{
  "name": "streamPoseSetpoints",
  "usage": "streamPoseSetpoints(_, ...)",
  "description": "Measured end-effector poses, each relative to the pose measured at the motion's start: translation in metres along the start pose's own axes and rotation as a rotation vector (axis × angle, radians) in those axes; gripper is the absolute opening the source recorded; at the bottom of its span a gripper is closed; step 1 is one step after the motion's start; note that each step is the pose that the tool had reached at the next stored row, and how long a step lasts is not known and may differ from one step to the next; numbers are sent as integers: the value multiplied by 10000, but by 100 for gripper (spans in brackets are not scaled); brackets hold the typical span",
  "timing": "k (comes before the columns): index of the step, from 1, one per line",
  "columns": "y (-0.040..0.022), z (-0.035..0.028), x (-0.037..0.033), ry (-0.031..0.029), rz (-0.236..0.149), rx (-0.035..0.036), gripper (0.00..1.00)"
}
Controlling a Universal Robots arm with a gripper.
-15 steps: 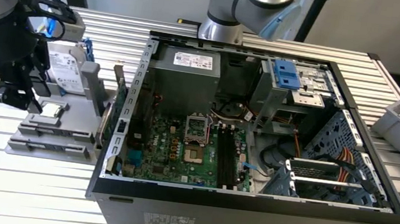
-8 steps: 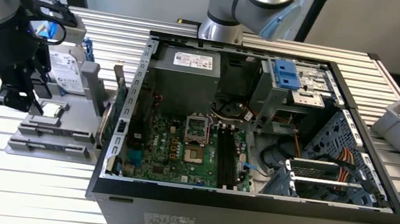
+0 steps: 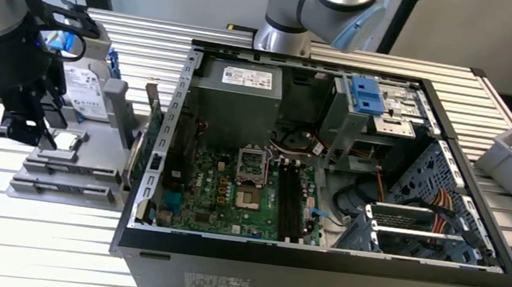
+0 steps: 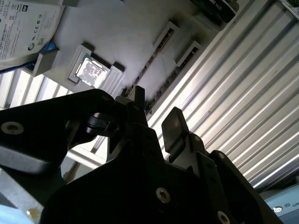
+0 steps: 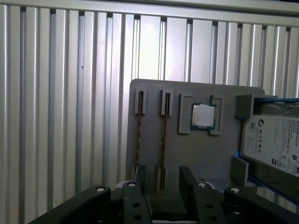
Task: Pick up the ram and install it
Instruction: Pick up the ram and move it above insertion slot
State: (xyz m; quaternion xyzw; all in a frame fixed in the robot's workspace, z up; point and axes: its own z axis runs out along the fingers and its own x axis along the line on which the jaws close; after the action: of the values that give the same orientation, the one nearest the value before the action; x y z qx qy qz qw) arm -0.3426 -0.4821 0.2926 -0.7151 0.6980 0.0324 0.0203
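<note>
A grey holder [image 5: 196,158] is seen under the gripper [image 5: 163,173] in both wrist views: two green sticks are stood on edge in its slots, a processor chip [image 5: 203,116] is seated beside them, and a hard drive [image 5: 273,142] is laid beyond that. The computer case [image 3: 320,263] and its motherboard [image 3: 221,197] are shown in the exterior view, well apart from the gripper. The fingers [image 5: 188,179] are spread, with nothing held; the ram [image 5: 163,140] is lined up with their gap, the other stick [image 5: 139,133] just outside one finger.
</note>
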Motion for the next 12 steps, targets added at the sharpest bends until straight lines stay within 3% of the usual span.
streamPoseSetpoints(12,-1,34,2,-3,-1,4,100)
